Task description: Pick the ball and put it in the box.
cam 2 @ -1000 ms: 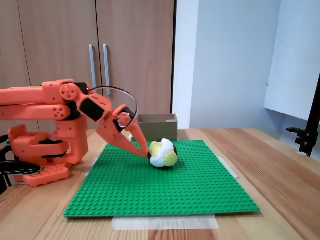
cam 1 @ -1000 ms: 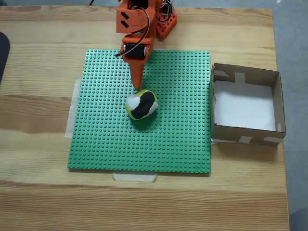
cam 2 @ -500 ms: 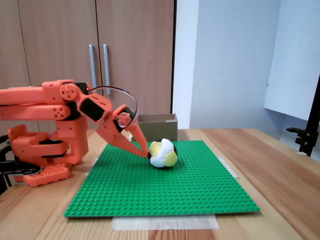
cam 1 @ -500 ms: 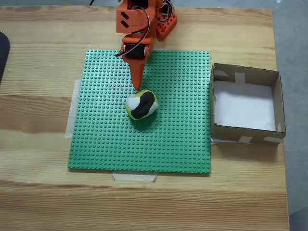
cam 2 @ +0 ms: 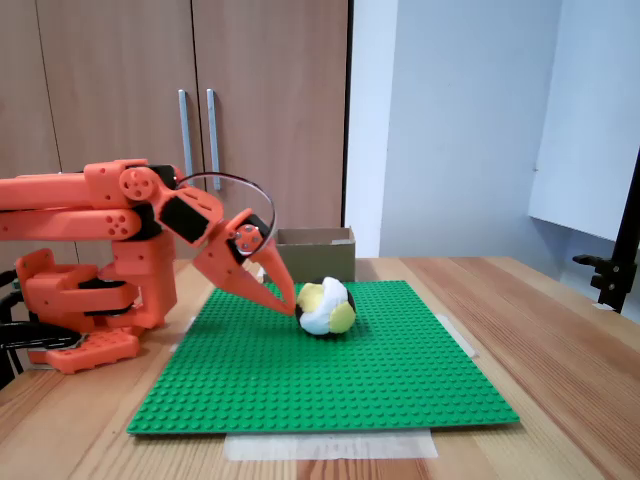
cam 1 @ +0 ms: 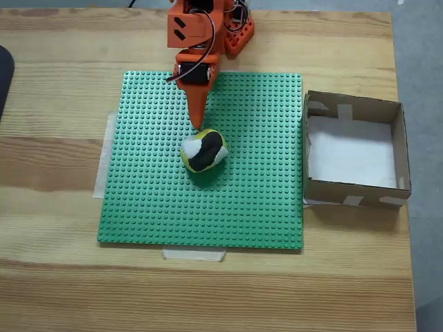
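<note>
Nothing has moved since the earlier frames: arm, ball and box sit exactly where they were, so we read this as a pause at the edge of the grasp. Our hand (cam 1: 199, 124) is tilted down with its tip touching or just beside the near side of the ball (cam 1: 203, 151), which rests near the middle of the green studded baseplate (cam 1: 159, 207) on the counter (cam 1: 55, 277). From the side, the hand (cam 2: 288, 300) looks pinched to a point, fingers together and holding nothing, though we cannot be sure a narrow gap is not hidden by the angle.

To do this step well, we judge that we should first lift slightly and spread the fingers wider than the ball (cam 2: 325, 306), then come down so one finger passes on each side instead of pushing it along the studs. Being soft and lumpy, it should tolerate a firm squeeze around its middle. After that we need a lift clear of the low wall of the box (cam 1: 353, 111), which stands just off the baseplate's right edge in the top-down fixed view.

In the side-on fixed view the box (cam 2: 320, 240) is mostly visible behind the hand and ball, and the arm's base is cut off at the left edge. Actual contact between tip and ball is too fine to make out
</note>
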